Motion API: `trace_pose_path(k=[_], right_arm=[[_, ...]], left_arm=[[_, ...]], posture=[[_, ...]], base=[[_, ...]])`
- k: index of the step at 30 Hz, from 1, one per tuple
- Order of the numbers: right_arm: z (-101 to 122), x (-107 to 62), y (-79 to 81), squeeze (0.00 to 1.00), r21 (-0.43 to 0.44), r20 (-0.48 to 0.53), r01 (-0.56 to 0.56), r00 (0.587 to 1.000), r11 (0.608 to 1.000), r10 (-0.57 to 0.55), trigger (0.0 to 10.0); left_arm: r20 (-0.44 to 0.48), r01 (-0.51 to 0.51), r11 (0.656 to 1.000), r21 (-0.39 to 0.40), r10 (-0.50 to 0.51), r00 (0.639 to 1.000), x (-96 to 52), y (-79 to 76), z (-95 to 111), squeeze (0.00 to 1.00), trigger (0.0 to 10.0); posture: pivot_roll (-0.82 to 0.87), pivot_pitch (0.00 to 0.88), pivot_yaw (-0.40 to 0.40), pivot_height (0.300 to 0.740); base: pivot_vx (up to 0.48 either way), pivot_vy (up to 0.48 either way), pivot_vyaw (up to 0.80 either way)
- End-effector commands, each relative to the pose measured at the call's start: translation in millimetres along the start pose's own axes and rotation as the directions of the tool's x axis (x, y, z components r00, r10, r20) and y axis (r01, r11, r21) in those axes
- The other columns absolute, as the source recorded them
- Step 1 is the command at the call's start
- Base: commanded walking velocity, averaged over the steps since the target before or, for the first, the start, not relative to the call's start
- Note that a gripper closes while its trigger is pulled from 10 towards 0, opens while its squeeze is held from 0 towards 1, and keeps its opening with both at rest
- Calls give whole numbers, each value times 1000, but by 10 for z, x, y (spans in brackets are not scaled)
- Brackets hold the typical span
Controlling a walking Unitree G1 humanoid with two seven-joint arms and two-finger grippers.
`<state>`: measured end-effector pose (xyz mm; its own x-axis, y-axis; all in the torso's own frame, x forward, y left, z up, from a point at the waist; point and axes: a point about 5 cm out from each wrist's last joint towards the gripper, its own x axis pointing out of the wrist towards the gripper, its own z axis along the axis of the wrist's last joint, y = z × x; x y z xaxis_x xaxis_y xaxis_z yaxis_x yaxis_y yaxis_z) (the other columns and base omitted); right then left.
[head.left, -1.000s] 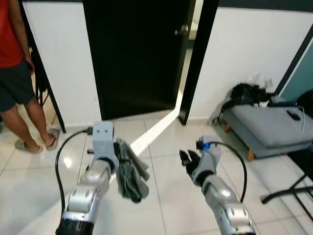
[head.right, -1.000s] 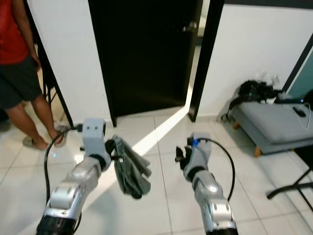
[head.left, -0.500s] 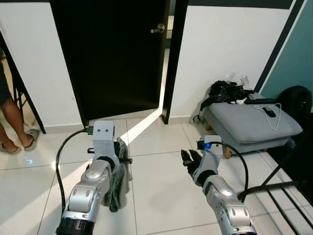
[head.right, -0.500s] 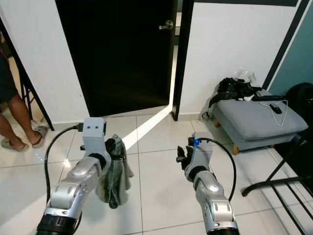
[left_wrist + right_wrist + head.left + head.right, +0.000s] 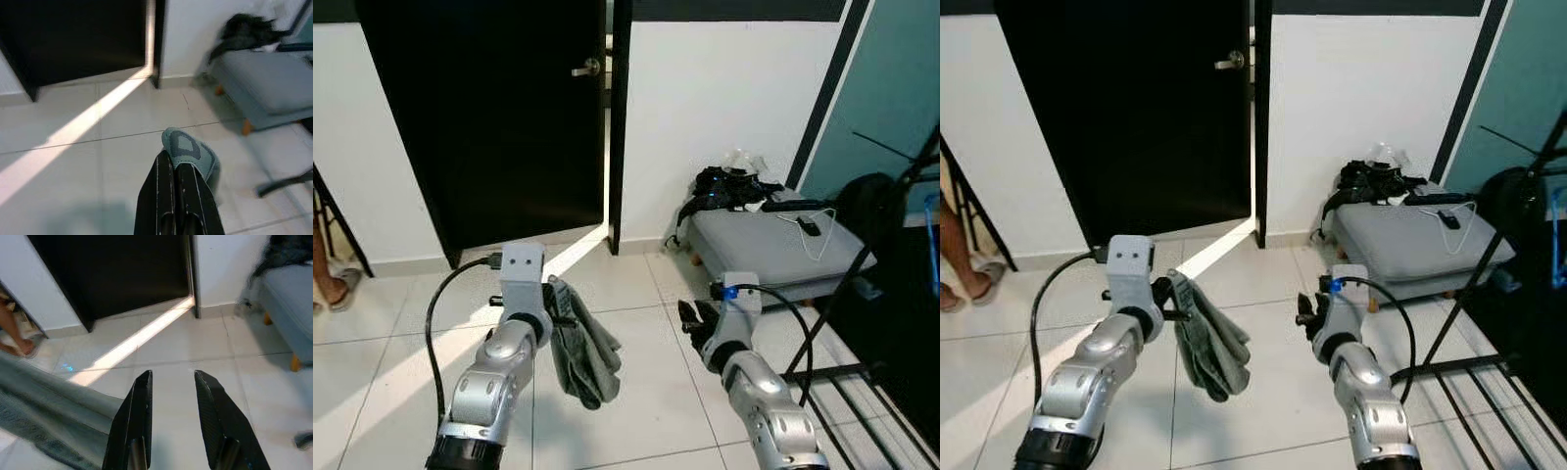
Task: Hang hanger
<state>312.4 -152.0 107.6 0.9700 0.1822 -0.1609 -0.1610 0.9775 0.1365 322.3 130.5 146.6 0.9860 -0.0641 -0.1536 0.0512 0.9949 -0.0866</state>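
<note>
While left pincer (image 5: 176, 171) pinches grey cloth (image 5: 582, 343), right pincer (image 5: 172, 382) spread, empty.

Apart from a dark letter D on the grey cloth, no text, label, brand, number or sign can be read anywhere in these views, on the walls, door, floor or any of the objects.
</note>
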Motion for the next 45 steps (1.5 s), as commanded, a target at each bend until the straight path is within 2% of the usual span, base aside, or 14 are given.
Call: trace_pose_path(k=[1,9,22,24,25,26,28,33,34,37,38,39,40,45], right_arm=[[26,6,9,0,0,14,1,1000,1000,-1,10000],[26,20,27,0,5,14,-5,1000,1000,5,10000],[5,26,35,0,9,10,-6,1000,1000,6,10000],[-8,34,32,0,11,7,4,1000,1000,-4,10000],[-12,40,33,0,13,6,7,1000,1000,-7,10000],[-12,40,33,0,13,6,7,1000,1000,-7,10000],[-17,49,47,0,21,10,2,1000,1000,-2,10000],[-27,48,76,0,21,12,-18,1000,1000,17,10000],[-55,36,114,0,9,3,-53,999,999,53,10000],[-81,26,150,0,8,-4,-85,996,996,85,10000],[-110,18,178,0,3,-15,-109,994,994,109,10000],[-110,18,178,0,3,-15,-109,994,994,109,10000],[-133,22,189,0,0,-26,-114,993,994,114,10000],[-166,38,175,0,15,-50,-98,994,995,98,10000]], left_arm=[[10,11,1000,-28,-11,1000,6,1,28,0,10000],[34,21,1000,-12,-21,999,10,7,40,0,10000],[3,3,999,50,-3,1000,13,81,-42,0,10000],[-39,30,992,123,-25,999,11,110,-129,0,10000],[-55,53,980,193,-43,998,2,139,-165,0,10000],[-55,53,980,193,-43,998,2,139,-165,0,10000],[-77,79,948,308,-58,995,-14,203,-211,0,10000],[-76,101,922,374,-78,994,-22,235,-223,0,10000],[-91,121,906,405,-92,992,-37,249,-252,0,10000],[-99,136,901,412,-104,990,-52,256,-275,0,10000],[-119,126,919,374,-87,989,-61,279,-317,0,10000],[-119,126,919,374,-87,989,-61,279,-317,0,10000],[-117,84,943,323,-49,992,-64,311,-339,0,10000],[-114,38,953,300,-4,993,-71,330,-391,0,10000]], posture=[[-110,10,-17,735],[-108,12,-18,735],[-101,12,-18,735],[-92,15,-13,735],[-89,16,-10,735],[-89,16,-10,735],[-85,18,-10,735],[-82,21,-16,735],[-82,22,-17,735],[-84,22,-19,735],[-84,22,-19,735],[-84,22,-19,735],[-85,20,-16,735],[-92,16,-11,735]], base=[[0,480,0],[0,480,0],[0,0,0],[0,0,0],[0,0,0],[0,0,0],[0,0,0],[0,0,0],[0,0,0],[0,0,0],[0,0,0],[0,0,0],[0,0,0],[0,0,-253]])
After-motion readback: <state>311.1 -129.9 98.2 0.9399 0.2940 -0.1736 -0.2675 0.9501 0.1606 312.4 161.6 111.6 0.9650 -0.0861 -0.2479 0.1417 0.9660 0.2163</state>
